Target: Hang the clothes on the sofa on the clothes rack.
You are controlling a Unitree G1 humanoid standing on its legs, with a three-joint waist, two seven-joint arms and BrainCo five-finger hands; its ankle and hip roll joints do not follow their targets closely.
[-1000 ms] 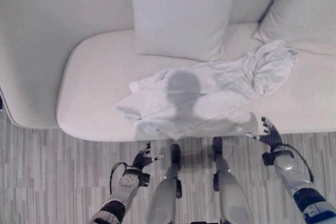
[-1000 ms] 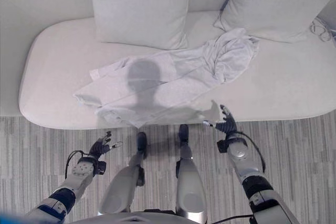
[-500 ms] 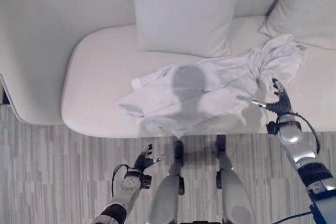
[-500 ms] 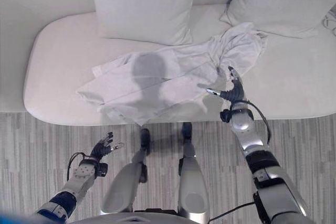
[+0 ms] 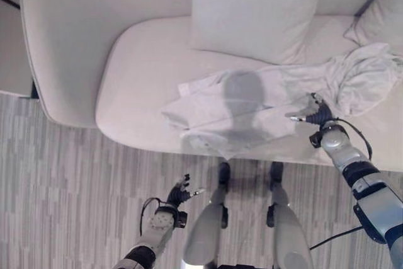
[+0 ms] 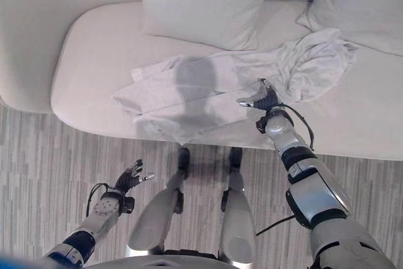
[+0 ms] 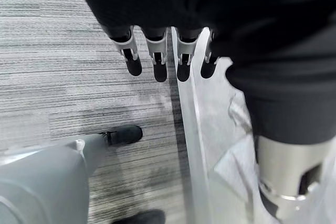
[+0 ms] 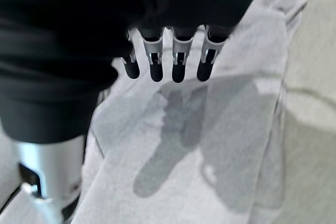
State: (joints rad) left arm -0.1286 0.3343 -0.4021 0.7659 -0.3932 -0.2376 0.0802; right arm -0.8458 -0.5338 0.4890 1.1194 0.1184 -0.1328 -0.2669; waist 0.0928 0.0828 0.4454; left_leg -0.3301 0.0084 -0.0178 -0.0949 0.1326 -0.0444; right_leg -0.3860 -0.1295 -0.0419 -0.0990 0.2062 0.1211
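Garment (image 5: 252,102), seemingly unlabelled, on sofa (image 5: 138,80)

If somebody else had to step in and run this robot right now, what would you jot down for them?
Right hand: open, fingers straight, over the white garment, nothing gripped yet.
Left hand: open and idle, low over the floor.
The garment lies spread on the sofa seat, one end bunched near the right cushion.
Done: reach only.
Left: grasp the garment, lift it, hang it on the rack.

White garment (image 5: 264,102) spread crumpled across sofa (image 5: 138,67) seat, bunched at one end.
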